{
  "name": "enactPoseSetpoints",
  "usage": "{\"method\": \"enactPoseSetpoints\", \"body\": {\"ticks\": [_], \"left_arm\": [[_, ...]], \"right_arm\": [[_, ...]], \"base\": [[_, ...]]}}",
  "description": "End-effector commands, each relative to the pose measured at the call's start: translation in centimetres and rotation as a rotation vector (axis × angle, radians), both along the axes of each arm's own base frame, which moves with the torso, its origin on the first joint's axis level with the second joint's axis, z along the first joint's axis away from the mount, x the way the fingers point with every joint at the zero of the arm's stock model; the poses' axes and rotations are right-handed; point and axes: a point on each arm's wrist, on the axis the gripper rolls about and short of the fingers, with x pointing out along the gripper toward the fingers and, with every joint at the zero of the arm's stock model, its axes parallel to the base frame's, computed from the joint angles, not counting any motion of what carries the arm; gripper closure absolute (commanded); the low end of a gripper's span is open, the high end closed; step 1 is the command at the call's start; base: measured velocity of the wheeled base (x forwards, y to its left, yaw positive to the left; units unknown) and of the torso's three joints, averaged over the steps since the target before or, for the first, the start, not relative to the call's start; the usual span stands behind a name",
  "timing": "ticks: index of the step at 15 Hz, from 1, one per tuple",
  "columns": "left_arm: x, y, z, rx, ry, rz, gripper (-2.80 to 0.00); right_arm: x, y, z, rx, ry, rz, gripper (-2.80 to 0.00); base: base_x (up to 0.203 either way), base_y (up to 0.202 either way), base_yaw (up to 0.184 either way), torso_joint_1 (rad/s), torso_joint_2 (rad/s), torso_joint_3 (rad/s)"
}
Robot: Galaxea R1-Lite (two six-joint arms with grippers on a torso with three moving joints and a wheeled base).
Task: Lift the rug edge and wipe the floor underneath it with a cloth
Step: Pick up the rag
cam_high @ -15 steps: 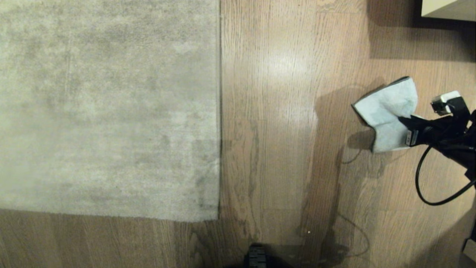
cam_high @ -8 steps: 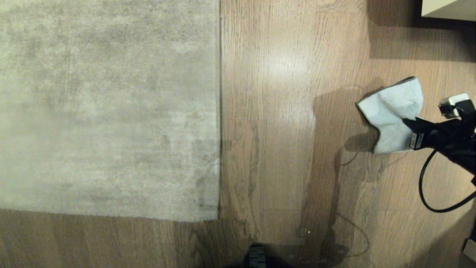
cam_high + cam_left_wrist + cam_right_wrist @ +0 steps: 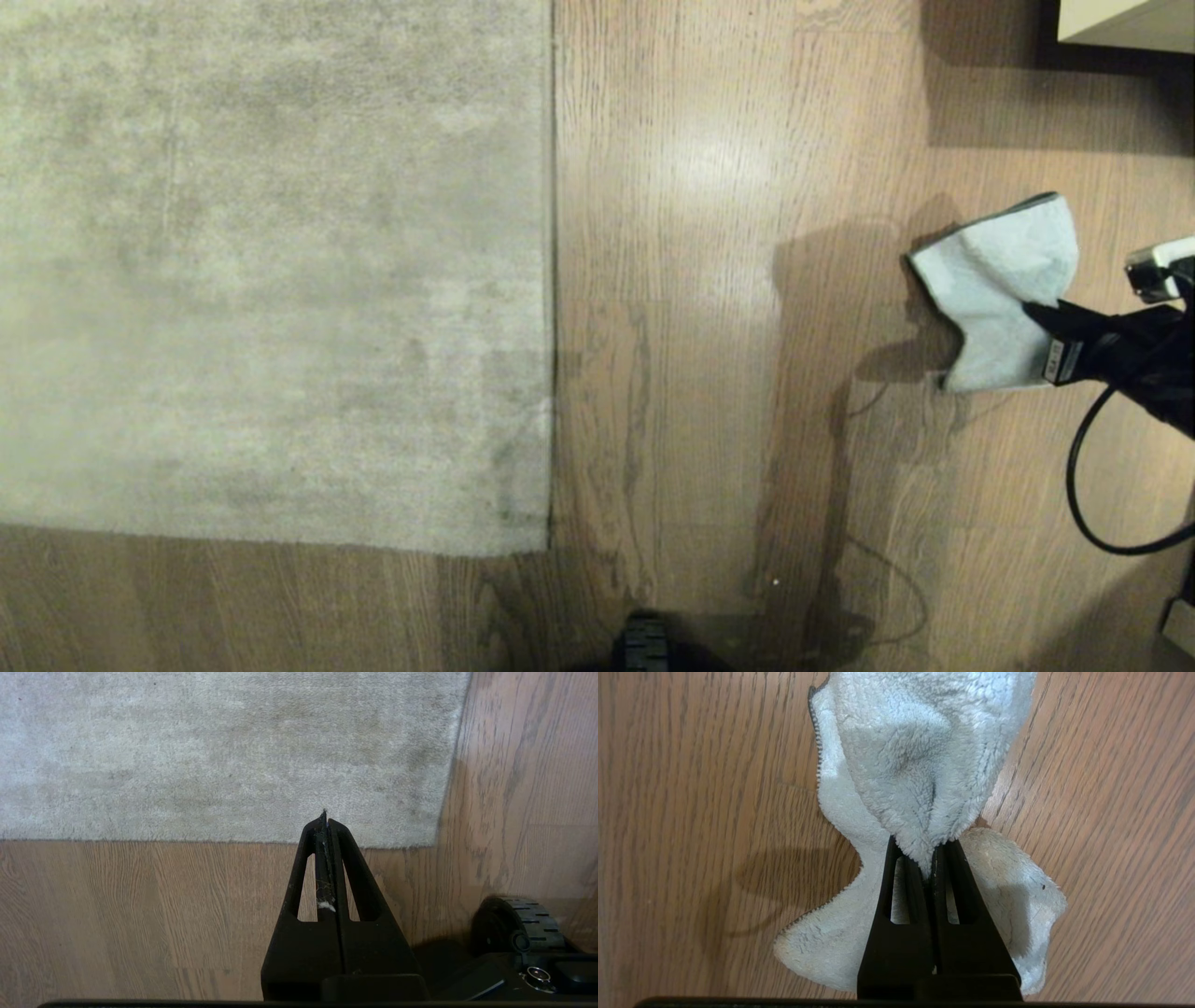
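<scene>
The right gripper, clamped on the cloth, had drifted farther from the flat rug edge; lifting and wiping seemed undone.

- Right gripper: jaws pinched tight on a fold of the cloth.
- Cloth spreads beyond and beneath the fingers over the floor.

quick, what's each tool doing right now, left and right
left tool: closed, empty, above the rug edge.
right tool: closed on the cloth.
</scene>
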Motion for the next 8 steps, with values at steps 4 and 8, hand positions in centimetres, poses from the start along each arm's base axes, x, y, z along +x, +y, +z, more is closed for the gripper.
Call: {"method": "enactPoseSetpoints", "body": {"ticks": [4,8], "left_arm": [[0.0,0.0,0.0,-0.001,0.000,0.001,0.00],[0.0,0.0,0.0,-0.001,0.000,-0.001,0.00]], "right_arm": [[-1.4,0.4,-0.2,0.008,-0.001,0.001,0.00],[-2.0,0.6,0.4,0.007,-0.022,-0.001,0.00]], "base": [[0.000,0.000,0.000,0.000,0.00,0.000],[0.000,0.000,0.000,0.000,0.00,0.000]]}}
